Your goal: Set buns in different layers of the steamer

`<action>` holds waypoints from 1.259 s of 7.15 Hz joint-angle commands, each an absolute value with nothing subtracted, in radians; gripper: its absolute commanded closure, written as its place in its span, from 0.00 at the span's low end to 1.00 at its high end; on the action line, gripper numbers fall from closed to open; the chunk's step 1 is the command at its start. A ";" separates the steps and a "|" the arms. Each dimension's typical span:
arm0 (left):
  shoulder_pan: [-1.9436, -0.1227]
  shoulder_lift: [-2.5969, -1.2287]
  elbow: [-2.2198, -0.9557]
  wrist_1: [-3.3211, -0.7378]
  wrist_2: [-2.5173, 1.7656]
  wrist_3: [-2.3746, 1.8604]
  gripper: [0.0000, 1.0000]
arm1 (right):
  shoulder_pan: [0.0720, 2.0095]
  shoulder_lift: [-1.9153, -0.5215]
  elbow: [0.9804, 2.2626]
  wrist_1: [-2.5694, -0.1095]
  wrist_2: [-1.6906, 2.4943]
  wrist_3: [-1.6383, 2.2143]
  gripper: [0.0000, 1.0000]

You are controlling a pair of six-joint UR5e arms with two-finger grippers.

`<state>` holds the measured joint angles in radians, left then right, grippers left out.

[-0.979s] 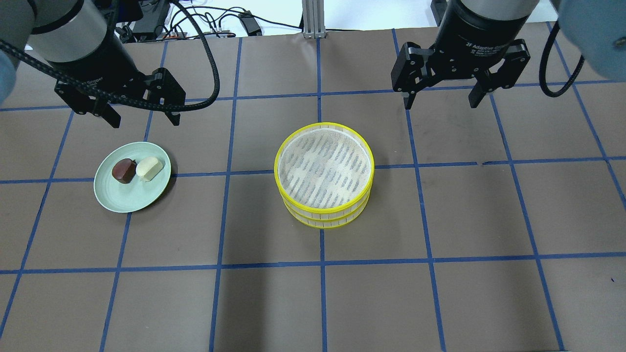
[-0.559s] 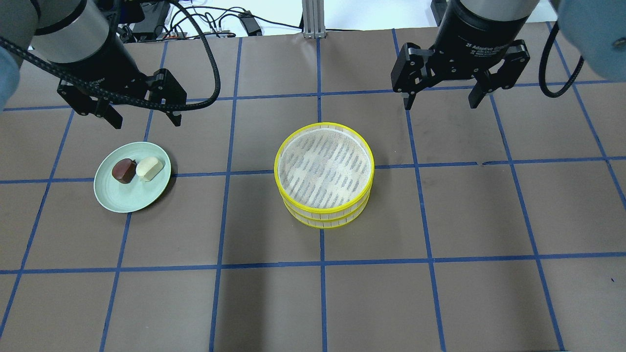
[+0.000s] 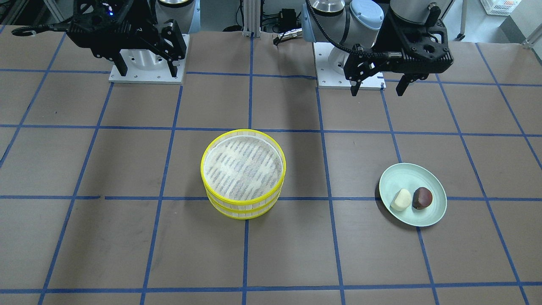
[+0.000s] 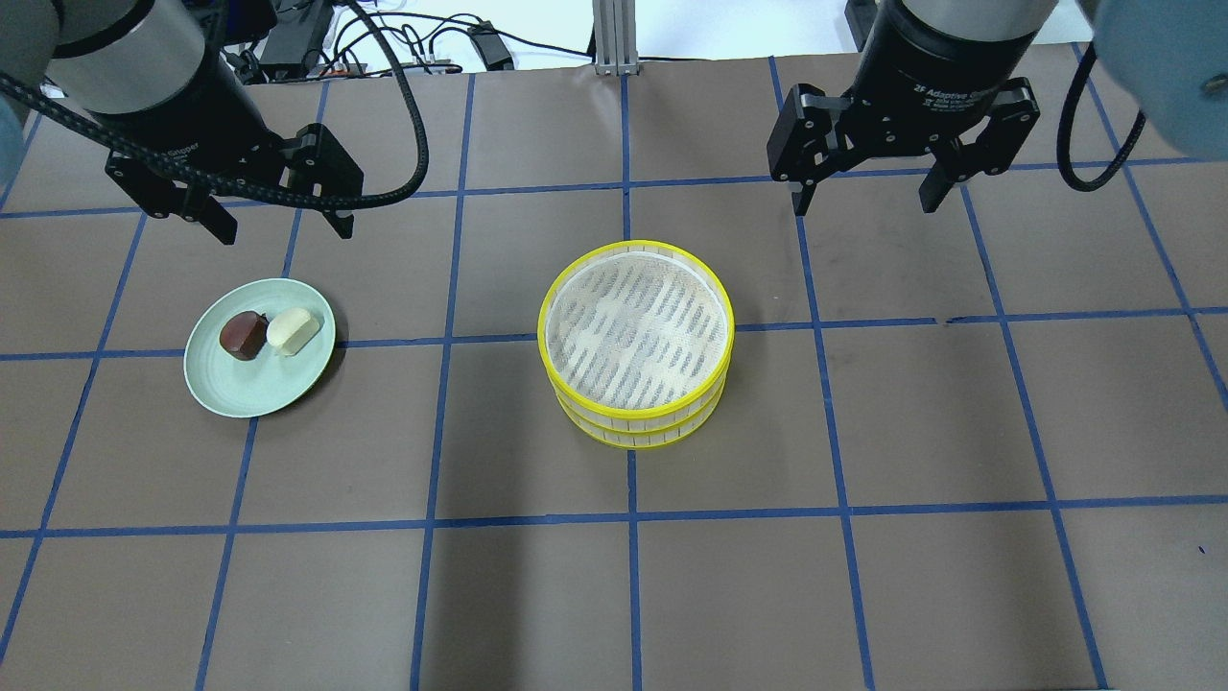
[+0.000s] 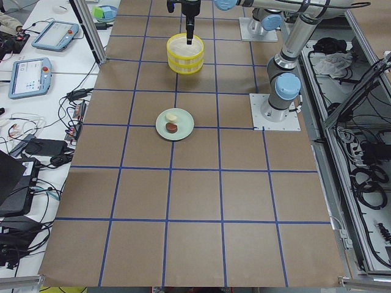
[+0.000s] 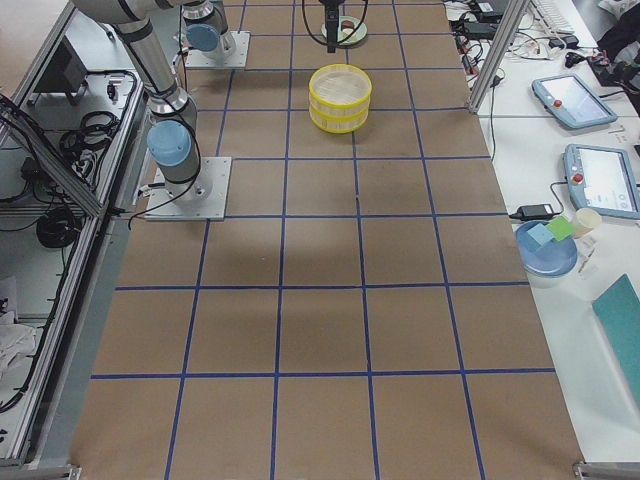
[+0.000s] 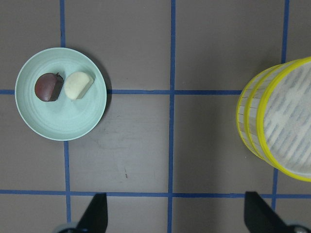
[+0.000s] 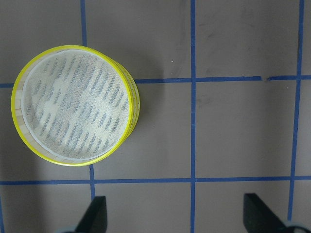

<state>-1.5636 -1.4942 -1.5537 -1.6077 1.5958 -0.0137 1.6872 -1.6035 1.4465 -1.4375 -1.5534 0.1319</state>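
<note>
The steamer (image 4: 636,344) is two stacked yellow-rimmed trays at the table's middle, with nothing on the top mesh floor. It also shows in the front view (image 3: 243,173) and both wrist views (image 7: 279,121) (image 8: 75,111). The cream-white bun (image 4: 293,330) and the reddish-brown bun (image 4: 243,335) lie side by side on a pale green plate (image 4: 249,389) at the left. My left gripper (image 4: 284,232) hangs open and empty above the table, just behind the plate. My right gripper (image 4: 865,205) hangs open and empty behind and to the right of the steamer.
The brown table cover carries a grid of blue tape lines. Cables and a metal post (image 4: 612,38) lie at the far edge. Both arm bases (image 3: 146,63) (image 3: 347,67) stand on the robot's side of the table.
My left gripper has barely moved. The right gripper, the buns and the steamer have not moved.
</note>
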 commanded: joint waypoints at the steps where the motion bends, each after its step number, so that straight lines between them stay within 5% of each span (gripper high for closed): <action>1: -1.563 -1.494 -1.549 -1.605 1.595 -0.014 0.00 | 1.687 -1.603 1.447 -1.437 -1.552 0.132 0.00; 9: -1.556 -1.503 -1.566 -1.601 1.617 -0.012 0.00 | 1.687 -1.605 1.453 -1.440 -1.554 0.130 0.00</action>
<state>-1.5588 -1.5018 -1.5640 -1.6022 1.6152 -0.0125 1.6898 -1.6046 1.4518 -1.4396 -1.5526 0.1320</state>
